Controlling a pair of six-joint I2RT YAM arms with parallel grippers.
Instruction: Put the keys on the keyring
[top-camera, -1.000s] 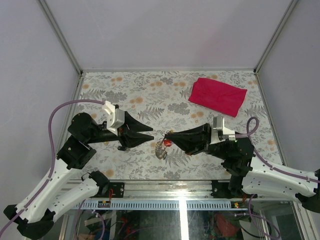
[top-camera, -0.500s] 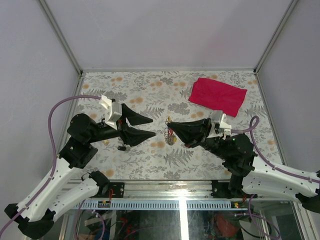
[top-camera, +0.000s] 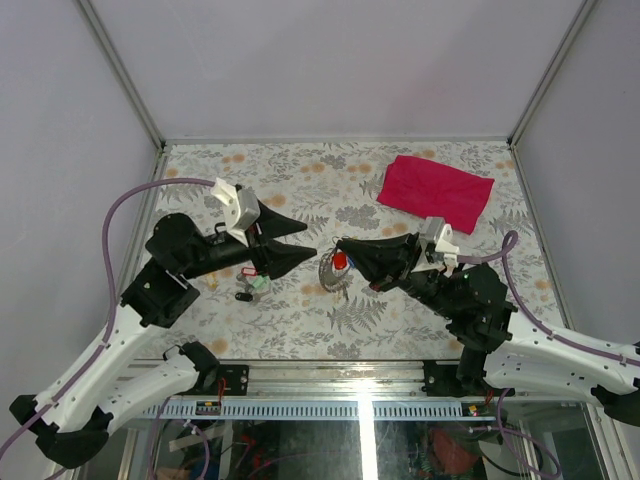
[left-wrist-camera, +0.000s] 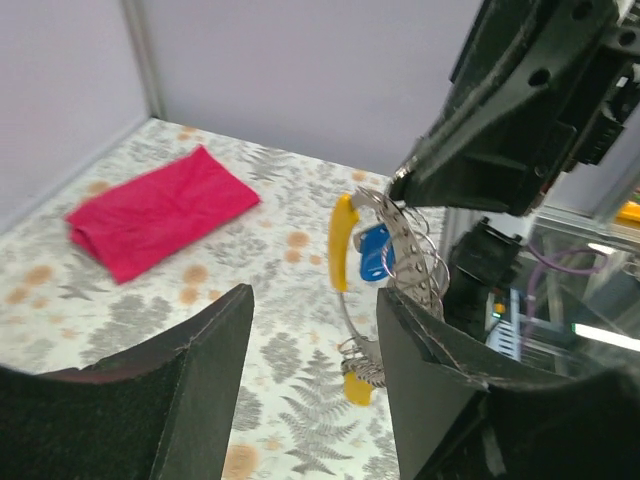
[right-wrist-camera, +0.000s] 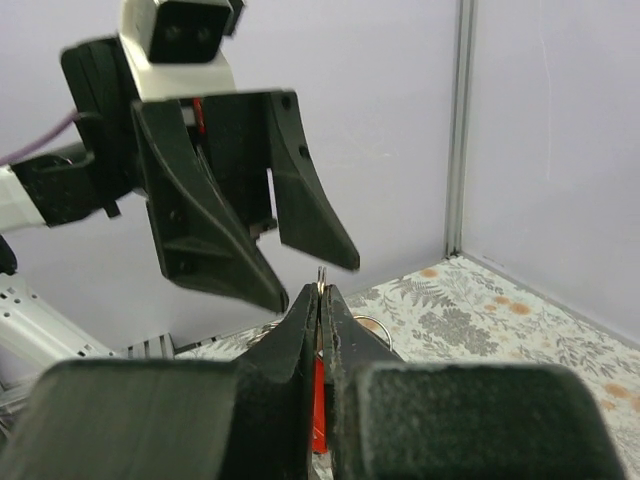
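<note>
I see plain pale-grey walls (top-camera: 330, 60) on three sides, silvery corner posts (top-camera: 120, 72), a grey-and-orange floral tabletop (top-camera: 300, 185), and a metal rail (top-camera: 330, 384) along its near edge.

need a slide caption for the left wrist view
Open left gripper faces the thin silvery metal keyring, yellow and blue tags dangling, pinched by the shut right gripper.

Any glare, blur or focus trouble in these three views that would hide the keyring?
Top external: even light, sharp throughout, one glare streak on the front rail; the keyring is tiny but legible. Left wrist: keyring crisp, the left gripper dark and slightly soft up close. Right wrist: the right gripper blurred in the foreground, left gripper beyond it sharp.
</note>
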